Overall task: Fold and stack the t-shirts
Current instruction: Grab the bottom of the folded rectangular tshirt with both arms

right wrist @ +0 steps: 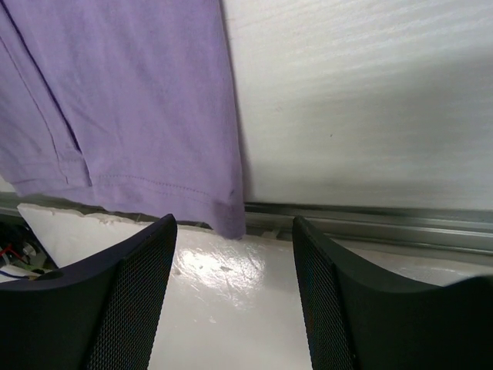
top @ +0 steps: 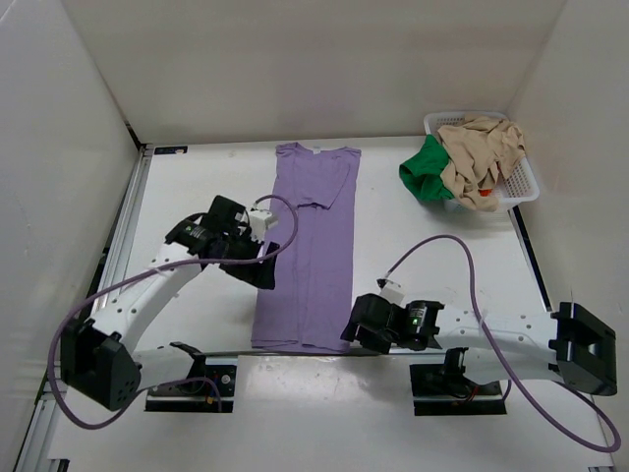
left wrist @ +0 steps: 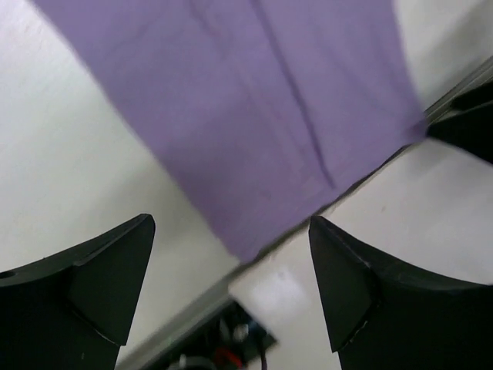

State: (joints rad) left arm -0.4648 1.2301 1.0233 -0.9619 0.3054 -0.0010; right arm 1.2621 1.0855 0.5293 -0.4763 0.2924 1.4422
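Note:
The lavender purple t-shirt [top: 310, 256] lies folded into a long strip down the middle of the table, collar at the far end. My left gripper [top: 263, 275] is open and empty over the strip's left edge. In the left wrist view [left wrist: 231, 262] the shirt's [left wrist: 254, 116] near left corner lies just ahead of the jaws. My right gripper [top: 352, 329] is open and empty at the shirt's near right corner. In the right wrist view [right wrist: 235, 262] the shirt's [right wrist: 131, 100] hem corner lies just ahead of the fingers. The tan t-shirt [top: 482, 157] and green t-shirt [top: 425, 172] lie crumpled in the basket. The orange-red one is hidden.
The white lattice basket [top: 526, 182] stands at the back right corner. White walls close in the table on three sides. A metal rail [right wrist: 370, 223] runs along the table's near edge. Purple cables loop from both arms over the table.

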